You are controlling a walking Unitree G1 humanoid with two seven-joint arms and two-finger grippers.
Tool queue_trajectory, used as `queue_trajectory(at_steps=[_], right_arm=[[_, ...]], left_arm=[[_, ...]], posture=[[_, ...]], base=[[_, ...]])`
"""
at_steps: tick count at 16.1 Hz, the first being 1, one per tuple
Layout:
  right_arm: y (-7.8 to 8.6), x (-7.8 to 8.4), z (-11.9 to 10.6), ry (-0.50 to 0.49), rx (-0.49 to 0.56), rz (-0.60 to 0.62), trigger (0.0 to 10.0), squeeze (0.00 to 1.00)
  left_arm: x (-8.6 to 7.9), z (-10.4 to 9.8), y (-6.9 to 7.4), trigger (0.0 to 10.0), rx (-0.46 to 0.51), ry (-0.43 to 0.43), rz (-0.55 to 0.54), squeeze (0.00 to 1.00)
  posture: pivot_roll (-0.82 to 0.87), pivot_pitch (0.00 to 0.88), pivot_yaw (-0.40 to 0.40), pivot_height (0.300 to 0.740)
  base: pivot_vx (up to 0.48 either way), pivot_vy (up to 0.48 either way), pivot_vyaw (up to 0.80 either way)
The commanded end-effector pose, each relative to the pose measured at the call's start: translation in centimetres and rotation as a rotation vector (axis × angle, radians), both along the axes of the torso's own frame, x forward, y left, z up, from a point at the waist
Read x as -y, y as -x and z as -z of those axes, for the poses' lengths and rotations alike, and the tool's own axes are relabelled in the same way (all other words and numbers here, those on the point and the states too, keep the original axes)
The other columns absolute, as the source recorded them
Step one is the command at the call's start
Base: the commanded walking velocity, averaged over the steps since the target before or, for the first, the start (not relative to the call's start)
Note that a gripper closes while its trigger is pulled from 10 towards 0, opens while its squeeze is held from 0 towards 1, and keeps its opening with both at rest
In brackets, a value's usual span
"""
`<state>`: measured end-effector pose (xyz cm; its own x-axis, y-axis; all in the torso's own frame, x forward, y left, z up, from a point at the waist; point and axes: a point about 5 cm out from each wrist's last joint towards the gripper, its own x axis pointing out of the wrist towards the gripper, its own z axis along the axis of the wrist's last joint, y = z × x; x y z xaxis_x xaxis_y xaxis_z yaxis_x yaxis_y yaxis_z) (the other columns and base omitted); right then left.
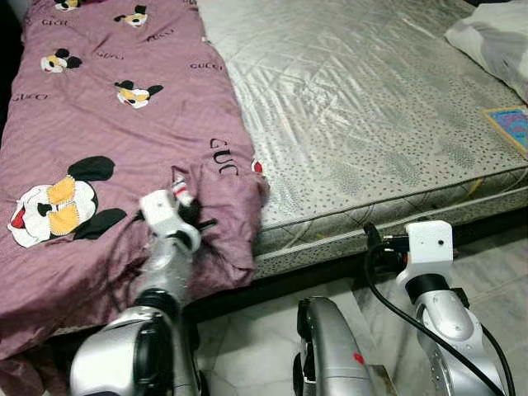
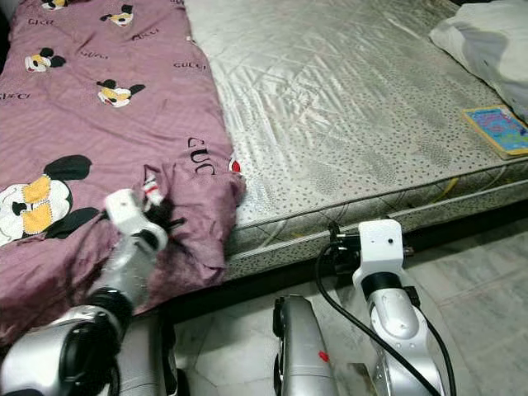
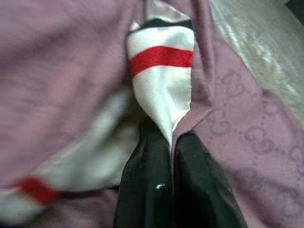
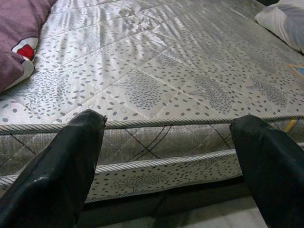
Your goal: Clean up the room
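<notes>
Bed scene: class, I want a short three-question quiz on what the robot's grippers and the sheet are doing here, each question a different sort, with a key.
1. True or false: the left gripper is shut on the purple sheet.
2. The right gripper is: A) open, facing the mattress edge; B) holding the book; C) on the pillow.
3. Fill in: the sheet covers the bed's ____ side.

Key: 1 true; 2 A; 3 left.
</notes>
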<state>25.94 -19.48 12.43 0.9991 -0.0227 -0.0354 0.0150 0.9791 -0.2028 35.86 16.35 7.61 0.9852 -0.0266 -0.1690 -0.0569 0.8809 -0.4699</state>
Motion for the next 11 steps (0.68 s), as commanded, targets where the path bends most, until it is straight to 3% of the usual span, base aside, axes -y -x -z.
queue_trajectory(at_steps=[1,7,11], right_arm=[[0.1,0.3,0.1,-0.003,-0.003,0.015,10.0,0.0],[0.1,-0.1,0.1,-0.017,0.0,0.004,10.0,0.0],[-0.4,-0.4,0.0,-0.021,0.006,-0.01,10.0,0.0]], left_arm=[[-0.6,0.9,0.6,0.0,-0.028,-0.011,0.003,0.0],[-4.5,0.1,2.0,0.0,0.146,-0.118,-0.006,0.0],[-4.3,0.1,3.2,0.0,0.187,-0.246,0.082,0.0]], posture=[[-0.15,0.178,0.021,0.557],[-0.12,0.176,0.014,0.557],[-0.11,0.171,0.009,0.557]], base=[[0.0,0.0,0.0],[0.0,0.0,0.0],[0.0,0.0,0.0]])
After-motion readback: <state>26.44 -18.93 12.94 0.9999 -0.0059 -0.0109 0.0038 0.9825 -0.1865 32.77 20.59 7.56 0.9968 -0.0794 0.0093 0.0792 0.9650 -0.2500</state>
